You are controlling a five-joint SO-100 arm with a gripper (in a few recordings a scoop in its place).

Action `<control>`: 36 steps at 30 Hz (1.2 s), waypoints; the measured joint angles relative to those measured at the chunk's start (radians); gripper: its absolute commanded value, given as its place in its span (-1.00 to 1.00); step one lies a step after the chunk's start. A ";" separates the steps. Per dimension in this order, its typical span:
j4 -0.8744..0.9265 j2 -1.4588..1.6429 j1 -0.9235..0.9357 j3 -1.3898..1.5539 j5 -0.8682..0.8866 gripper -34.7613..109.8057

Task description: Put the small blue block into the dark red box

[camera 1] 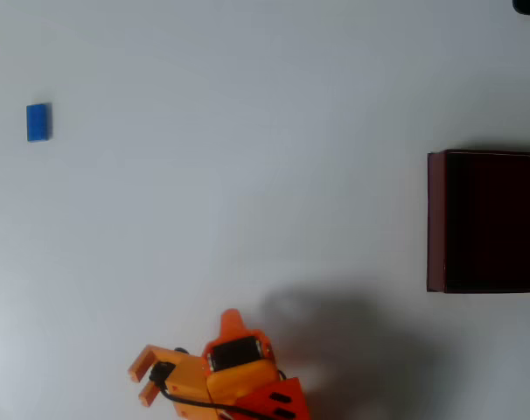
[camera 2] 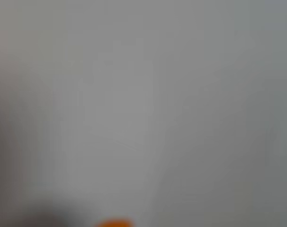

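- Standing at the opening step: approach not yet made, small blue block (camera 1: 38,122) untouched on the white table (camera 1: 247,175).
- Located in the overhead view at far left, lying flat and alone, well apart from everything else.
- Dark red box (camera 1: 435,219) placed at the right edge of the overhead view, part cut off by the frame, interior near black, nothing seen inside.
- Orange gripper (camera 1: 142,378) seen at the near edge, left of centre, pointing left; two fingers spread apart with a visible gap, nothing between them.
- Positioned well apart from both block and box; block lies farther away and to the left of the fingertips.
- Judged next move: reach out toward the far left, bring the parted fingers down astride the block, then close. Small target, so careful alignment likely needed.
- Overhead view supplies the full layout: block, box, gripper and arm shadow.
- Wrist view heavily blurred: pale grey surface, with a sliver of orange (camera 2: 113,222) at the bottom edge, probably gripper body; too blurred to confirm.
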 measured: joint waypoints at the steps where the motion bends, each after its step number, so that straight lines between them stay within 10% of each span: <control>1: 0.000 0.000 0.000 0.000 0.000 -0.52; 24: -0.012 -0.002 -0.017 0.000 0.041 -0.50; 36: 0.055 -0.170 -0.023 -0.235 0.552 -0.38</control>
